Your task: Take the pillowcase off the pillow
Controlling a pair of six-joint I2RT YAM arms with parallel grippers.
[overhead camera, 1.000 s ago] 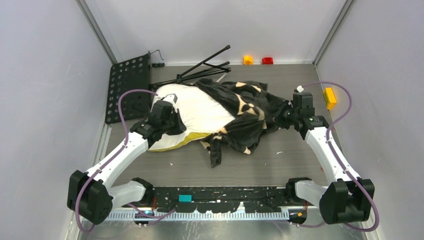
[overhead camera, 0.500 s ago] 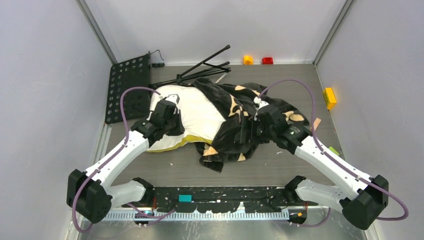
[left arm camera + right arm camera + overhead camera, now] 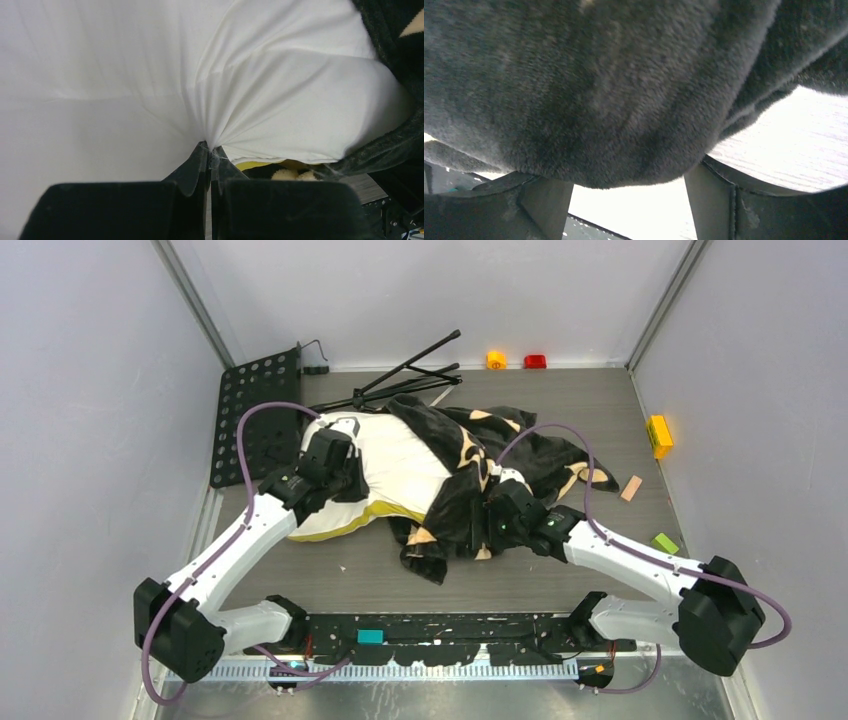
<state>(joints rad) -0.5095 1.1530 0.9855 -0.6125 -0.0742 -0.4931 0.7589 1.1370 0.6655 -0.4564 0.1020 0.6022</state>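
Observation:
The cream-white pillow (image 3: 400,468) lies left of centre, its yellowish edge toward me. The black flowered pillowcase (image 3: 480,475) is bunched over its right end and spills onto the table. My left gripper (image 3: 347,466) is shut, pinching a fold of the pillow's white fabric (image 3: 210,125) near its left end. My right gripper (image 3: 488,524) is open, its jaws wide apart, pushed against the lower right of the pillowcase; black plush (image 3: 599,90) fills the right wrist view above the two fingers (image 3: 544,205).
A black perforated metal plate (image 3: 256,410) and a folded black stand (image 3: 400,380) lie at the back left. Small orange (image 3: 496,360) and red (image 3: 535,361) blocks sit by the back wall; yellow (image 3: 658,435), tan (image 3: 631,487) and green (image 3: 665,542) pieces lie at right.
My right arm has swung from the pillowcase's far right side leftward and toward me, to its near edge. The pillowcase has bunched leftward. The left gripper has kept its pinch and risen slightly.

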